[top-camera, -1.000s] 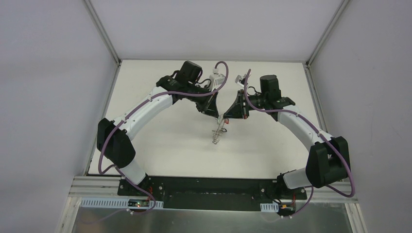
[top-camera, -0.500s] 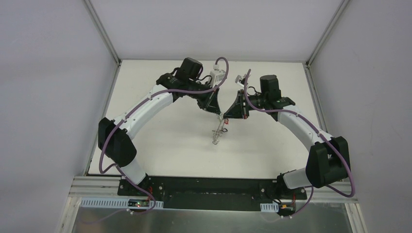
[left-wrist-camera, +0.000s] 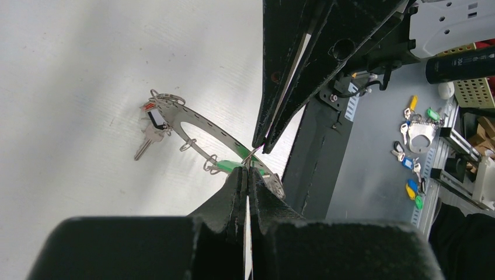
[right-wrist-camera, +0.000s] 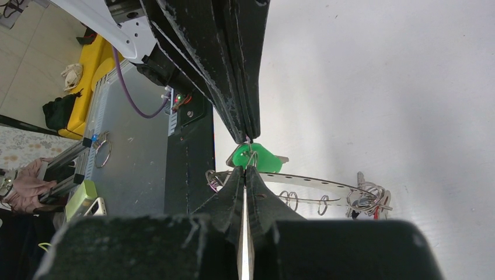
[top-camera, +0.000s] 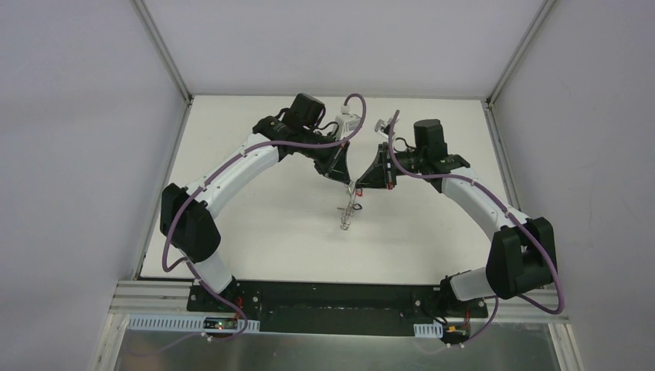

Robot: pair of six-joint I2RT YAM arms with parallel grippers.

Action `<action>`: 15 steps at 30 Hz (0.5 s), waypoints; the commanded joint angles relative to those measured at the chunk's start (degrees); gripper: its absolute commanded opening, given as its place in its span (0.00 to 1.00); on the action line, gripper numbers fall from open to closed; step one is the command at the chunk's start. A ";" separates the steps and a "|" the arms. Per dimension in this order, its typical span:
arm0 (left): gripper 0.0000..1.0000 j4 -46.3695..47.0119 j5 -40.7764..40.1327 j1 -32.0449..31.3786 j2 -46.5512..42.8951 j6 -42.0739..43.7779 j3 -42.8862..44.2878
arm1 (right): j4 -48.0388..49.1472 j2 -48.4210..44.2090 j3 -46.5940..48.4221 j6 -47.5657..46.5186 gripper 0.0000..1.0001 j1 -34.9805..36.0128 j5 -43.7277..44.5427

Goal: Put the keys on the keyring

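The keyring (top-camera: 347,210) hangs tilted between my two grippers, its low end near the table. In the left wrist view it is a flat grey band (left-wrist-camera: 201,127) with small wire loops. A green key (left-wrist-camera: 229,167) sits at its near end, and keys with red and dark heads (left-wrist-camera: 153,118) hang at the far end. My left gripper (left-wrist-camera: 246,170) is shut on a thin wire loop by the green key. My right gripper (right-wrist-camera: 245,168) is shut on the same loop (right-wrist-camera: 250,156), just under the green key (right-wrist-camera: 260,158). The two pairs of fingertips almost touch (top-camera: 351,184).
The white table (top-camera: 263,224) has metal frame edges and grey walls on three sides. The black base rail (top-camera: 332,297) runs along the near edge. Beyond the table, a grey surface holds spare keys and another ring (left-wrist-camera: 418,137).
The left arm's elbow has shifted slightly right and its wrist has edged closer to the right gripper. The keyring and the right arm have stayed where they were.
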 commanded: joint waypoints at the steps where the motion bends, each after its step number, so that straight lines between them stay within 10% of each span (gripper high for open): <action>1: 0.00 -0.77 -0.35 -0.42 0.12 1.24 1.81 | 0.95 -1.05 0.96 -1.31 0.00 -0.12 -2.55; 15: 0.00 -1.30 -0.89 -0.42 -0.33 1.85 0.83 | 0.93 -1.29 0.81 -1.53 0.00 -0.04 -2.64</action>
